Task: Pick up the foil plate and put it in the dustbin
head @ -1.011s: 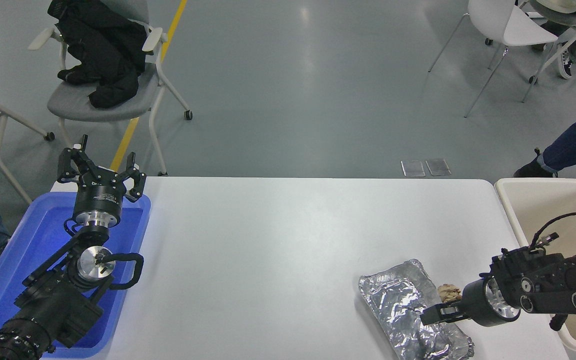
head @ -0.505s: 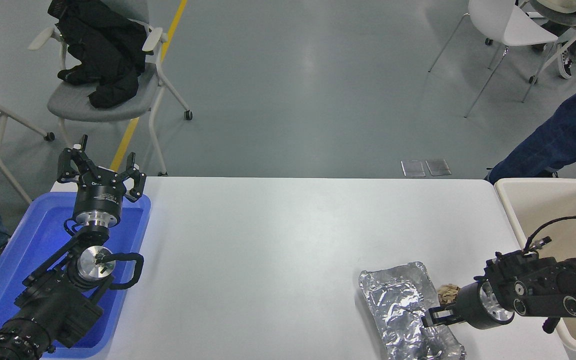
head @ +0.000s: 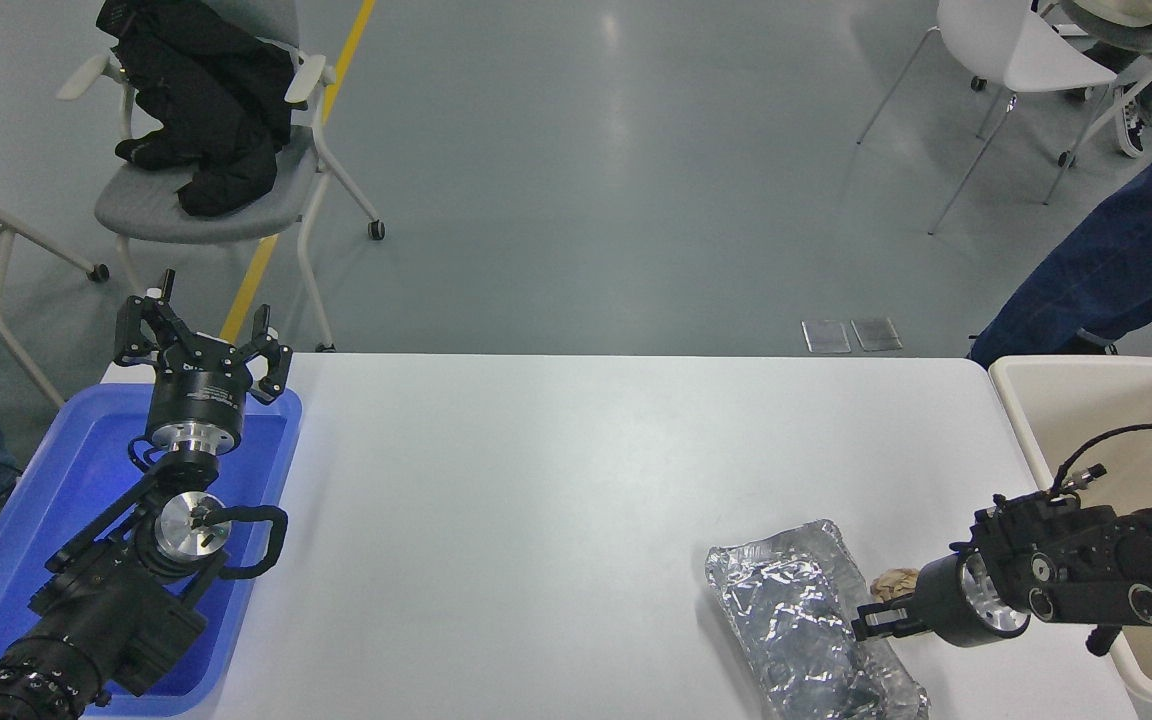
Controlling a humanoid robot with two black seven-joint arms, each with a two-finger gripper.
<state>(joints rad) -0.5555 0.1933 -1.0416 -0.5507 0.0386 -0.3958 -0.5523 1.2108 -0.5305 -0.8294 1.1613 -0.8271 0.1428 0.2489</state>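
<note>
The foil plate [head: 801, 615] lies near the table's front right, crinkled and silver, its near end cut off by the picture's bottom edge. My right gripper [head: 864, 625] comes in from the right and its jaws are closed on the plate's right rim, which looks slightly raised. The cream dustbin [head: 1086, 385] stands off the table's right end, behind my right arm. My left gripper [head: 201, 345] is parked open over the blue tray at the lower left.
A small crumpled tan paper ball [head: 894, 582] lies just right of the plate, beside my gripper. A blue tray [head: 56, 490] sits at the table's left edge. A person's leg [head: 1106, 270] stands behind the dustbin. Chairs stand on the floor beyond.
The foil plate has shifted a little left and tilted with my right gripper on its rim. The person's leg has stepped in behind the dustbin. The left arm has not moved.
</note>
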